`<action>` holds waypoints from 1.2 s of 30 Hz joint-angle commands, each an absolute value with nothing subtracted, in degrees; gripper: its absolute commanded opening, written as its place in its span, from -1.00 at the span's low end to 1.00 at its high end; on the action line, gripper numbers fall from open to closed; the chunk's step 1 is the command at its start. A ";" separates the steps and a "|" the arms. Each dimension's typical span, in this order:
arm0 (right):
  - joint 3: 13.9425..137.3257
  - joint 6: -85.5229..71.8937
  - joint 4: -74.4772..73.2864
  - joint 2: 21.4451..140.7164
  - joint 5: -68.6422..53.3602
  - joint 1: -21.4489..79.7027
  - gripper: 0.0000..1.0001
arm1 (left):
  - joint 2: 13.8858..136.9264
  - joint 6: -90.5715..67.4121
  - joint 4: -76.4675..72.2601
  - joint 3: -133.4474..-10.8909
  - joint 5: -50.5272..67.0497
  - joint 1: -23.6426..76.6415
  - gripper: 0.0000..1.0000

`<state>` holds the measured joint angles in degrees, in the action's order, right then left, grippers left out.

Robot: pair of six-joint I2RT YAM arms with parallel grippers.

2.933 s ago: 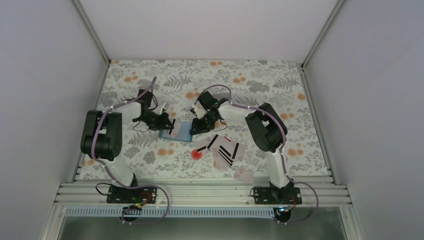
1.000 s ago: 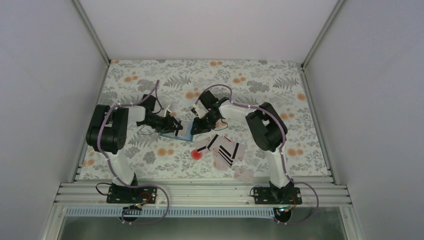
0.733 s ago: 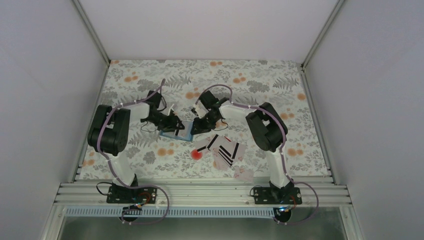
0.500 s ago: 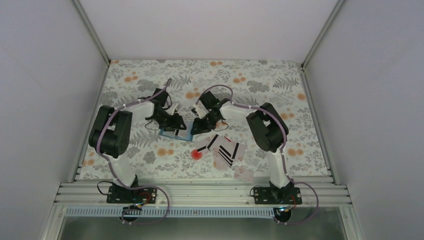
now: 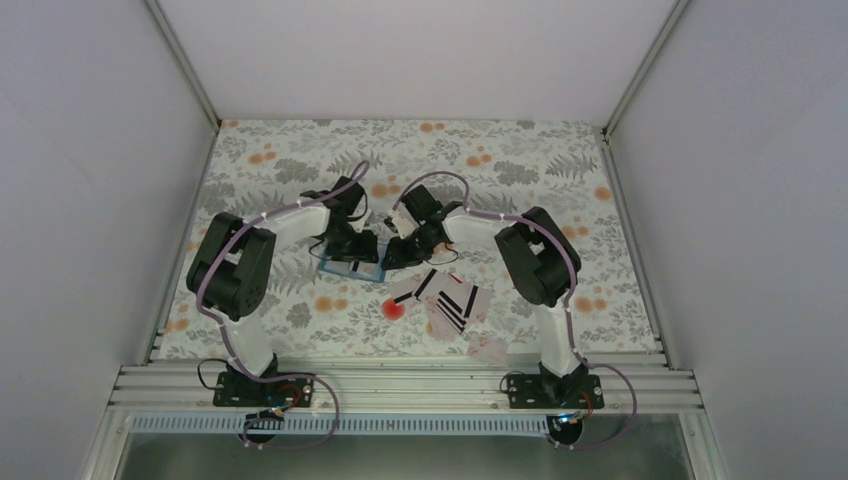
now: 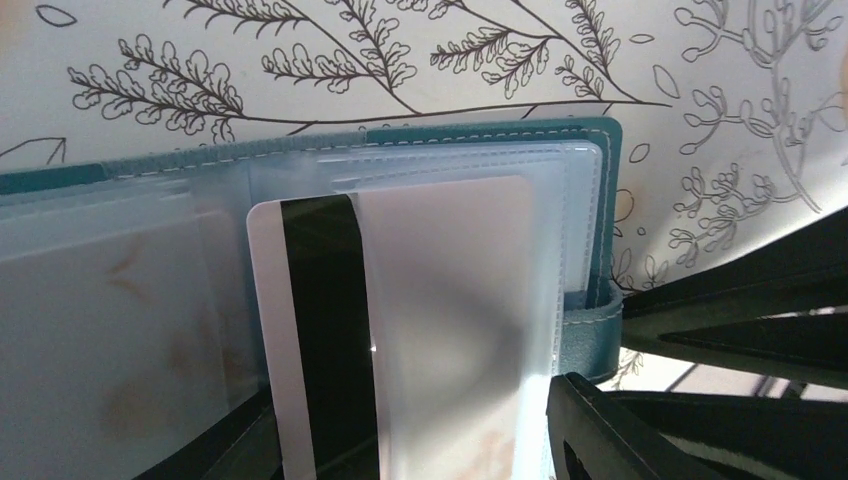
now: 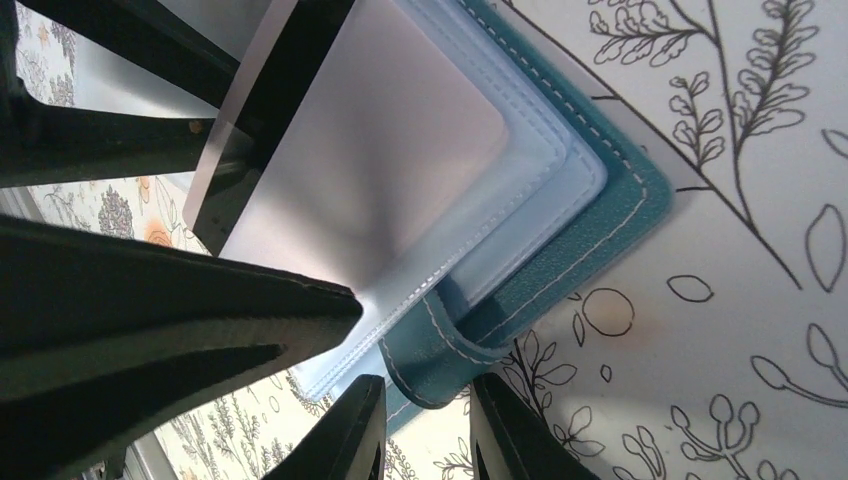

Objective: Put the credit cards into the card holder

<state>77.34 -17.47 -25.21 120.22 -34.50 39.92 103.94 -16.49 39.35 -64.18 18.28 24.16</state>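
The blue card holder (image 5: 350,268) lies open on the flowered table, its clear sleeves up (image 6: 590,160). A pale credit card (image 6: 440,300) with a black stripe sits partway in a sleeve, the striped end sticking out. My left gripper (image 6: 410,420) is open, one finger on either side of that card. My right gripper (image 7: 428,385) is shut on the holder's closing tab (image 7: 430,350) at its right edge. In the top view both grippers meet over the holder, left (image 5: 360,243) and right (image 5: 393,254). Several loose credit cards (image 5: 450,297) lie to the right front.
A round red spot (image 5: 393,308) lies beside the loose cards, and one more card (image 5: 487,348) rests near the front rail. The left gripper's dark fingers (image 7: 150,310) fill the left of the right wrist view. White walls close in the table.
My left arm has swung right and farther out over the holder, and its jaws have widened around the card. The right gripper has stayed on the tab.
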 commanded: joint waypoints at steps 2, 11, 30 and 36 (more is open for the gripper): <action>74.20 -16.89 -24.93 123.90 -26.66 40.30 -0.53 | 106.70 -20.49 43.77 -65.81 12.30 28.05 0.20; 73.23 -16.57 -22.92 122.93 -26.98 40.25 -0.53 | 106.89 -24.28 46.13 -68.23 8.88 32.78 0.37; 76.37 -13.38 -28.59 117.65 -23.63 38.13 -0.53 | 101.64 -23.63 50.52 -72.75 1.62 32.97 0.86; 78.51 -12.49 -31.96 113.70 -21.36 36.18 -0.53 | 95.90 -22.28 52.71 -75.82 -0.91 31.95 0.91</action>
<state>76.34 -14.20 -27.44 117.08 -26.41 37.95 100.95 -23.49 51.07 -72.49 1.39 32.51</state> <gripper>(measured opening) 0.235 0.946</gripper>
